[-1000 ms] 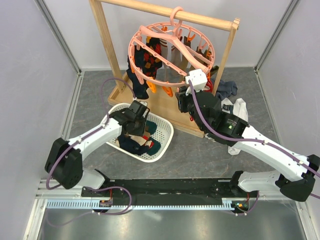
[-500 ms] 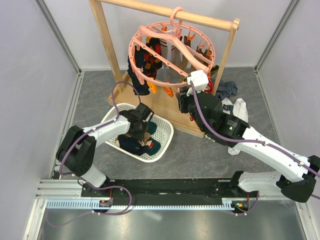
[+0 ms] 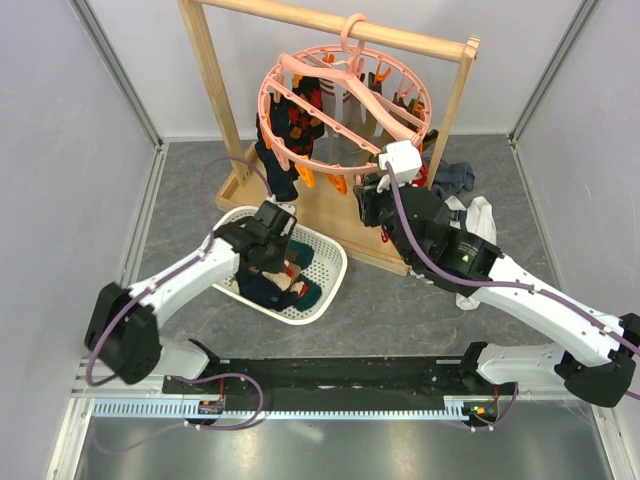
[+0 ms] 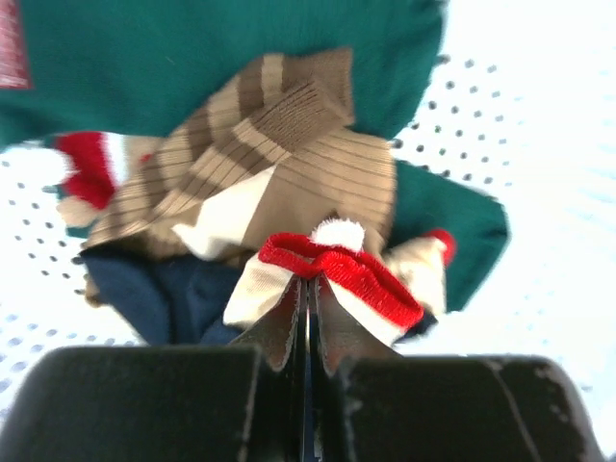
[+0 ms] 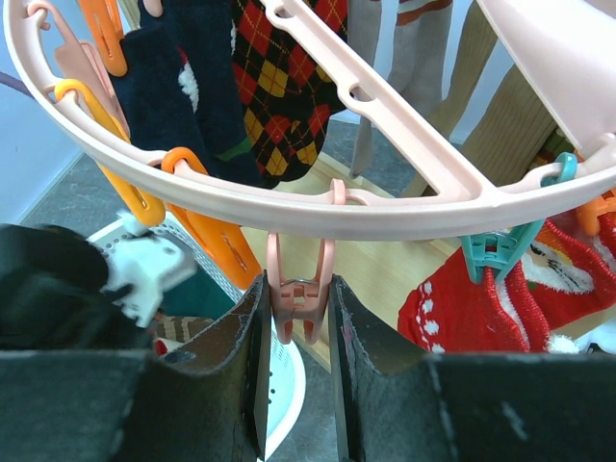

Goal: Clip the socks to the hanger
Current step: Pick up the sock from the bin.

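The pink ring hanger (image 3: 264, 105) hangs from the wooden rack with several socks clipped on. In the right wrist view these include a navy one (image 5: 183, 87), an argyle one (image 5: 279, 96) and a red one with white pattern (image 5: 472, 298). My right gripper (image 5: 296, 308) (image 3: 368, 190) is shut on a pink clip (image 5: 300, 289) under the ring (image 5: 385, 207). Down in the basket, my left gripper (image 4: 308, 289) (image 3: 275, 262) is shut on the red cuff of a red-and-white sock (image 4: 337, 274). That sock lies on brown-striped (image 4: 279, 144), teal (image 4: 192, 58) and navy (image 4: 164, 294) socks.
The white mesh basket (image 3: 325, 262) sits on the floor in front of the wooden rack's base (image 3: 330, 215). The rack's upright (image 3: 215, 90) stands left of the ring. White and grey garments (image 3: 475, 215) lie at the right behind my right arm.
My left gripper has closed on the red-and-white sock's cuff, and the left arm has stayed over the basket. The right gripper has stayed on the pink clip.
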Controlling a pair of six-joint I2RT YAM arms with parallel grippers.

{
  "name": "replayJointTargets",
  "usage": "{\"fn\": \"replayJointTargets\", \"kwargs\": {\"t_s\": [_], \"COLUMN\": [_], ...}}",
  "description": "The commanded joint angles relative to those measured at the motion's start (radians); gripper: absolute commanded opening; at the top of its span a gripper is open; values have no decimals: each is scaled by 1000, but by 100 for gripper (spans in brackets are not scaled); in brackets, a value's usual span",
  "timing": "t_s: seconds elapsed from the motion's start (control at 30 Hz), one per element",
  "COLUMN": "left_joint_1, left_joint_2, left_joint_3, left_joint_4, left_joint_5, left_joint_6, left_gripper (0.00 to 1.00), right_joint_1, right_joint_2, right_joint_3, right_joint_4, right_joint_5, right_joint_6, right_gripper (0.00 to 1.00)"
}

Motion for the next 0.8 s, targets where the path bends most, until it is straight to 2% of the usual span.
{"fn": "replayJointTargets", "kwargs": {"t_s": [0.0, 0.23, 0.43, 0.6, 0.77], "left_joint_1": [-1, -1, -2, -15, -68], "left_joint_2": [-184, -368, -500, -530, -481], "left_joint_3": [44, 44, 0, -35, -49], "left_joint_4": [-18, 21, 214, 383, 547], "left_joint_5": [-12, -40, 64, 165, 140], "left_joint_6": [-6, -7, -63, -178, -218], "left_gripper": [2, 2, 2, 2, 2], "right_joint_1": [9, 9, 9, 9, 9], "right_joint_2": [-18, -18, -13, -13, -16], "right_joint_3": [-24, -10, -1, 8, 11], "right_joint_4": [-74, -73, -70, -70, -70], "right_joint_5": [-7, -33, -77, -94, -114], "right_joint_6": [12, 10, 19, 22, 31], "right_gripper": [0, 0, 0, 0, 0]}}
